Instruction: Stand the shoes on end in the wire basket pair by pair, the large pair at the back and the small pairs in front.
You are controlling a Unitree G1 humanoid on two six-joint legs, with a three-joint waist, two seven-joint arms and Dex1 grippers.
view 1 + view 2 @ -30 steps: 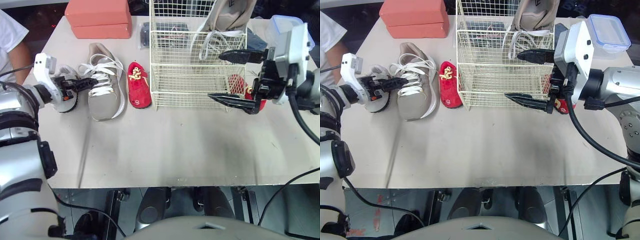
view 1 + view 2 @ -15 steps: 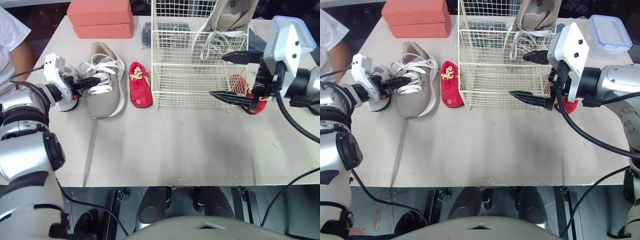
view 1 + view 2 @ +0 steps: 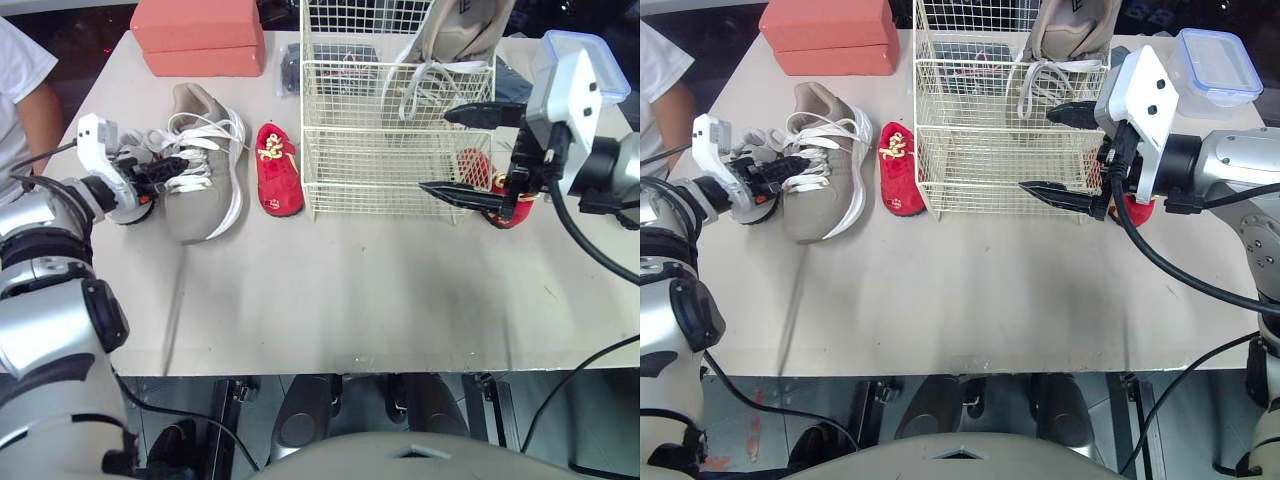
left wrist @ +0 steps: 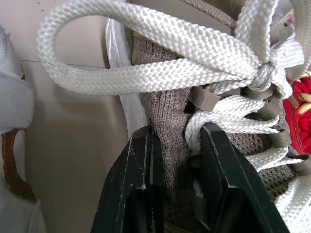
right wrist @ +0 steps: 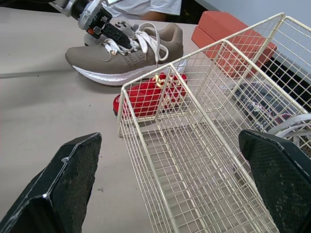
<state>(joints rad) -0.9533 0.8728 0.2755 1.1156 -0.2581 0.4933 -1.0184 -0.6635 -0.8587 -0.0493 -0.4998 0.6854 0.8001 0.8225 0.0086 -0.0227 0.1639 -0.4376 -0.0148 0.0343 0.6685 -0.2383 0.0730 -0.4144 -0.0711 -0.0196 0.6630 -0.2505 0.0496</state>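
Note:
A large taupe sneaker [image 3: 205,185] with white laces lies on the table, left of the wire basket [image 3: 395,165]. It is tipped partly onto its side. My left gripper [image 3: 172,165] is shut on it; in the left wrist view the two fingers [image 4: 146,165] pinch the knit upper beside the laces. Its mate [image 3: 452,40] stands on end at the basket's back. One small red shoe [image 3: 278,170] lies beside the basket's left wall. Another red shoe [image 3: 478,168] lies to the basket's right, behind my open right gripper [image 3: 435,150], which holds nothing.
A small grey shoe [image 3: 132,205] sits under my left wrist. A salmon box [image 3: 195,35] and a dark packet [image 3: 292,68] lie at the back. A blue-lidded plastic tub [image 3: 1212,62] stands at the far right. A person's white sleeve [image 3: 20,60] shows at the far left.
My left gripper has closed on the taupe sneaker's upper. The sneaker has shifted slightly left and rolled onto its side. The right gripper stays open by the basket.

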